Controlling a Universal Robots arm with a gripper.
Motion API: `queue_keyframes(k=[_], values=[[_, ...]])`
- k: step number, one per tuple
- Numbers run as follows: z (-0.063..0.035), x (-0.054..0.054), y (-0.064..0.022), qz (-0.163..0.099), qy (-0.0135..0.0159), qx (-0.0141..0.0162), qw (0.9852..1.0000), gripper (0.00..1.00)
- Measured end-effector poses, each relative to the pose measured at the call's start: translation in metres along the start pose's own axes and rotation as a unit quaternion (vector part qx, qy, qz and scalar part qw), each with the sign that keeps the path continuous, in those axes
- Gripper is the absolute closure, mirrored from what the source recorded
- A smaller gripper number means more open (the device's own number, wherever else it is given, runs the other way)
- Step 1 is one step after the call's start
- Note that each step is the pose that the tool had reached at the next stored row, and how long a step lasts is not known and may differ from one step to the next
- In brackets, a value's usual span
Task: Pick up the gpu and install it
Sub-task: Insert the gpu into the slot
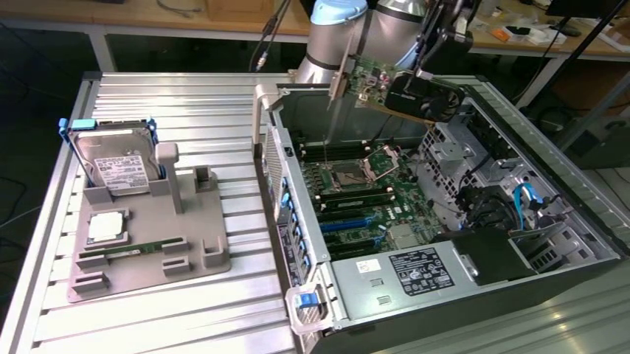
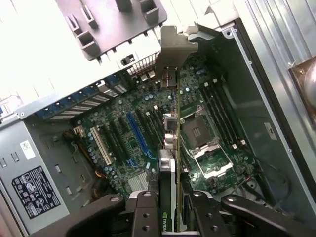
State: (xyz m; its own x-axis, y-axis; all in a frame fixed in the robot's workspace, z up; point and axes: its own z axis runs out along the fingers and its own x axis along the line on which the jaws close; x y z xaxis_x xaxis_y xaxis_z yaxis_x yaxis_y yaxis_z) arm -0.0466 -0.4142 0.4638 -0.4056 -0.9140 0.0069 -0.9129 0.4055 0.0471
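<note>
Table: your landmark is the ribbed aluminium table (image 1: 177, 96), pale and brightly lit.
Bench: behind the table you see a wooden workbench (image 1: 147, 18) on grey metal legs (image 1: 102, 48).
Floor: beside the table, on the exterior view's left, dark floor (image 1: 25, 147), possibly carpet.
Light: strong, whitening the table's slats.

Exterior view looks down obliquely — wrist view straight down — sharing motherboard (image 1: 389, 203) (image 2: 133, 126).

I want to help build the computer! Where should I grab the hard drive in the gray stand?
Pinch the hard drive by its flat faces near the top edge, coming from above. It stands upright in the gray stand, so its bottom is sunk in the slot and the top sticks out free.
</note>
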Motion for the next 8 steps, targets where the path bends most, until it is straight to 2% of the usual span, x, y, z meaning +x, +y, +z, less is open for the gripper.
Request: queue_keyframes(k=[4, 8], values=[[0.0005, 0.0, 0.0, -0.036, 0.0017, 0.0003, 0.9994, 0.73], [0.001, 0.0, 0.0, -0.073, 0.0034, 0.0005, 0.9973, 0.73]])
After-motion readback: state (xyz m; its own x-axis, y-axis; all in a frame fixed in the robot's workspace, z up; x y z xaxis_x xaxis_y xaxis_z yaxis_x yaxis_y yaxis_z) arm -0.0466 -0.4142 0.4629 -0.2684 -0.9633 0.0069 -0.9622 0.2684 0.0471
